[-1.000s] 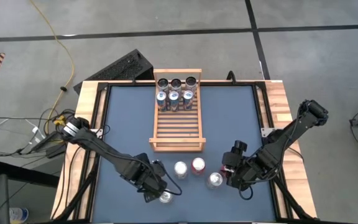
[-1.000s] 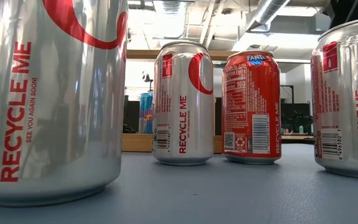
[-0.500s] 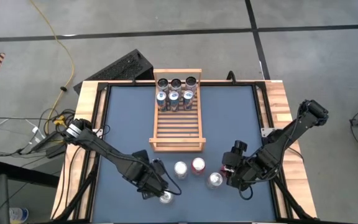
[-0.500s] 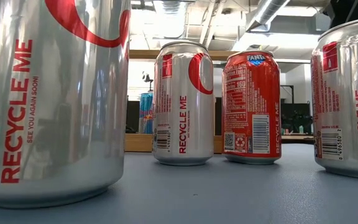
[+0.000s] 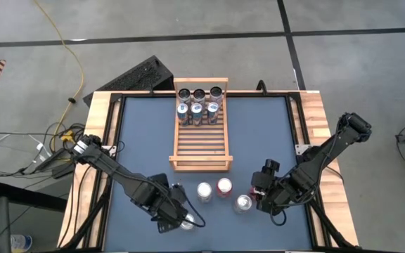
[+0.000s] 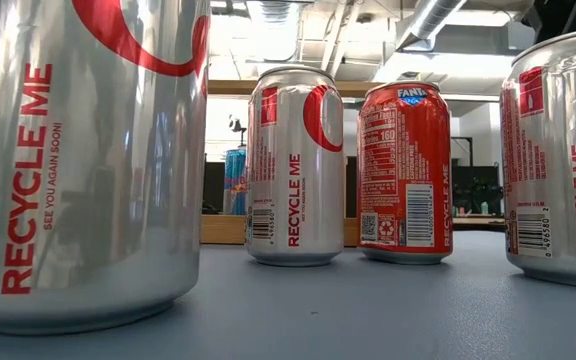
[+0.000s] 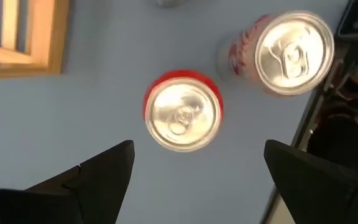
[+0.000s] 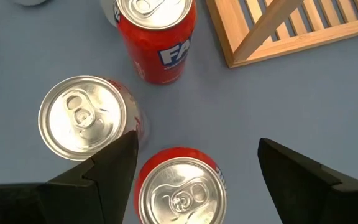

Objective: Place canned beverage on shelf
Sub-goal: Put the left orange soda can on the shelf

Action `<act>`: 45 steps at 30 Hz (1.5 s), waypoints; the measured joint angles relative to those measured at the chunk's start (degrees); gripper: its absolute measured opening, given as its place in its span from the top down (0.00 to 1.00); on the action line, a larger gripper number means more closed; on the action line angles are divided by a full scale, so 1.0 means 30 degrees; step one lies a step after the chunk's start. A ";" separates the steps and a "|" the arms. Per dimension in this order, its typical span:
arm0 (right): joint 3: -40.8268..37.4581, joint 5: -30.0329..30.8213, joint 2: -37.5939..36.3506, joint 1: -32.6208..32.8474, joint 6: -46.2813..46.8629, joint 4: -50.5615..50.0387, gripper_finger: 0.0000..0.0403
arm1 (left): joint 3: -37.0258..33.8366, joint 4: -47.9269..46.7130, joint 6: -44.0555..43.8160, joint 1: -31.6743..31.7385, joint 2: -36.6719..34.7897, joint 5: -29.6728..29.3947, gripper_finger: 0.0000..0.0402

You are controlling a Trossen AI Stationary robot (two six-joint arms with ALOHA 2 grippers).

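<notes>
A: Where is the shelf (image 5: 200, 130) seen?
B: It is seen at the middle of the table (image 5: 259, 133), toward the far edge. Six cans (image 5: 198, 107) are stood in two rows at its far end; the near slats are bare.

A: And the loose cans?
B: Six are stood on the table near the front edge. A silver can (image 5: 204, 191) and a red can (image 5: 224, 186) are set side by side just off the shelf's near rail. Another silver can (image 5: 242, 204) is placed to their right, and a fourth can (image 5: 187, 223) sits nearest the front; a red can is at each gripper.

A: How are the grippers held?
B: The left gripper (image 5: 176, 219) is held spread open at the fourth can, nothing being grasped. The right gripper (image 5: 259, 197) is likewise released, just beside the right-hand silver can, with a red can between its spread fingers (image 8: 107, 171) in the wrist view.
</notes>
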 joint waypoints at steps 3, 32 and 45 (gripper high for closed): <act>0.0000 0.0000 0.0000 0.0000 -0.0007 0.0000 0.21 | 0.0000 -0.0116 -0.0037 0.0054 -0.0007 0.0057 0.13; 0.0000 -0.0029 0.0000 -0.0750 -0.0056 0.0000 0.21 | 0.0007 -0.0138 0.4513 0.1203 -0.0153 0.1615 0.02; 0.0000 -0.0058 0.0000 -0.0729 -0.0109 0.0036 0.21 | -0.1392 0.1808 0.2992 0.0141 0.0022 -0.0055 0.02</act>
